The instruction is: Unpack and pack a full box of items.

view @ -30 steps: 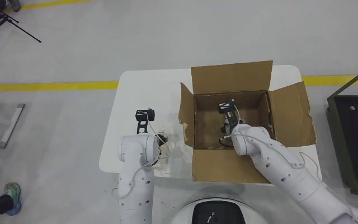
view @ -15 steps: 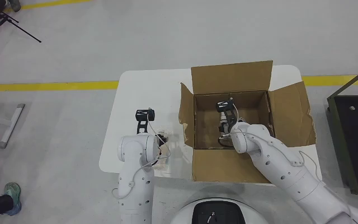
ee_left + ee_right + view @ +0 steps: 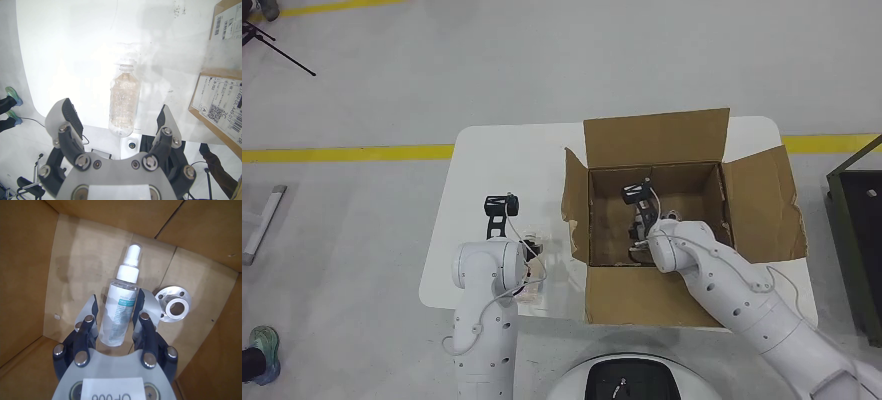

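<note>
1. Cardboard box [image 3: 657,140] stands open on the white table [image 3: 512,160], flaps folded out. Step in hand, as I read it: unpacking.
2. Right gripper [image 3: 117,300] is down inside the box. It is part open around the labelled body of a spray bottle [image 3: 121,306], not yet clamped, white nozzle pointing away from the wrist. So the bottle is in the box but not yet in the grip (whether its base is off the floor I cannot tell).
3. Metal flange [image 3: 174,307] lies flat on the box floor, just beside 1 finger and apart from the bottle.
4. Left gripper [image 3: 115,109] hangs over the table beside the box, its 2 fingers spread wide, holding nothing. A clear plastic bottle [image 3: 122,106] lies on the table beneath it, untouched.
5. Next move, judged: close the right gripper on the spray bottle. Risk: the smooth round body could twist in the pads.
6. Hard to make out:
   - The clear bottle's cap washes into the white table, and its base may overhang the edge.
   - In the top view the right arm covers the near part of the box floor, so I cannot say whether more items lie there.
</note>
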